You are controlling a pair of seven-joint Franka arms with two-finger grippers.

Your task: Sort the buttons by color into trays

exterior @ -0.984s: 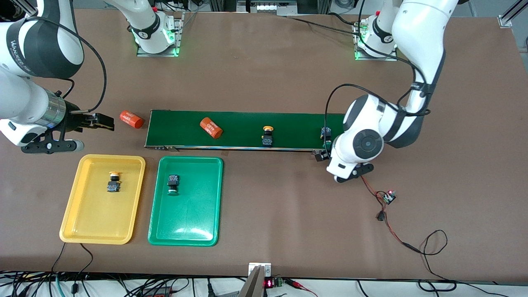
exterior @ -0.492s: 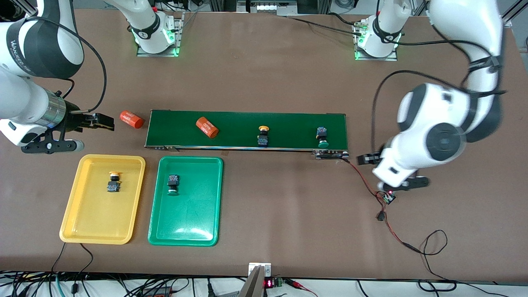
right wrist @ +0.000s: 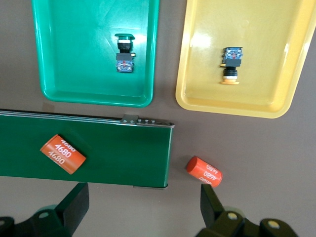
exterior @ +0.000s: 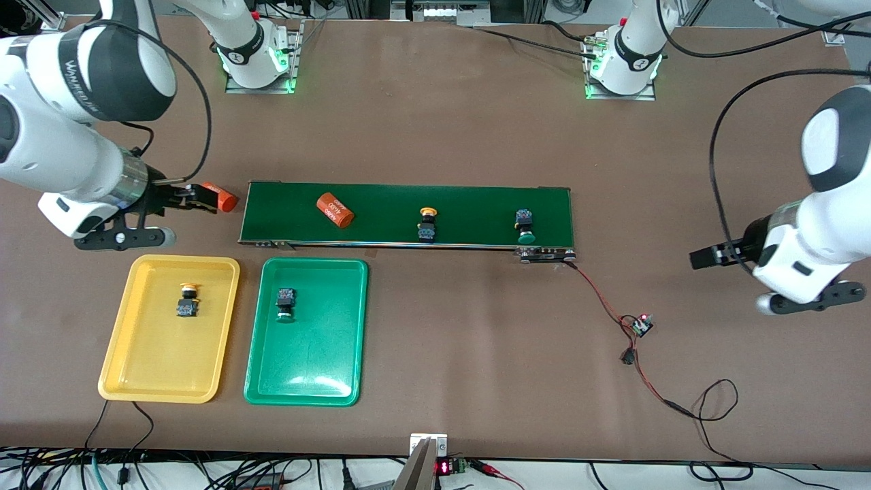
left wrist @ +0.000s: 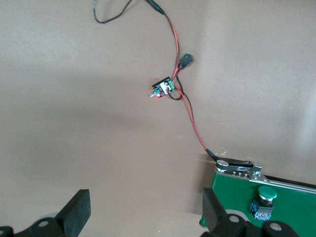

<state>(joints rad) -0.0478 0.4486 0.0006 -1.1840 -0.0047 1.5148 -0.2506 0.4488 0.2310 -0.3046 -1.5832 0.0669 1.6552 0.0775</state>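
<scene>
Two buttons ride the dark-green conveyor belt: a yellow button near the middle and a green button near the left arm's end. Another yellow button lies in the yellow tray, and another green button in the green tray. My right gripper is open and empty over the table off the belt's right-arm end. My left gripper hangs open and empty over bare table off the belt's left-arm end.
One orange cylinder lies on the belt, another on the table beside my right gripper. A small circuit board with red and black wires lies near the belt's left-arm end.
My left arm has swung away from the belt's end toward its own end of the table. The belt's items have drifted toward the right arm's end. My right gripper moved closer to the loose cylinder.
</scene>
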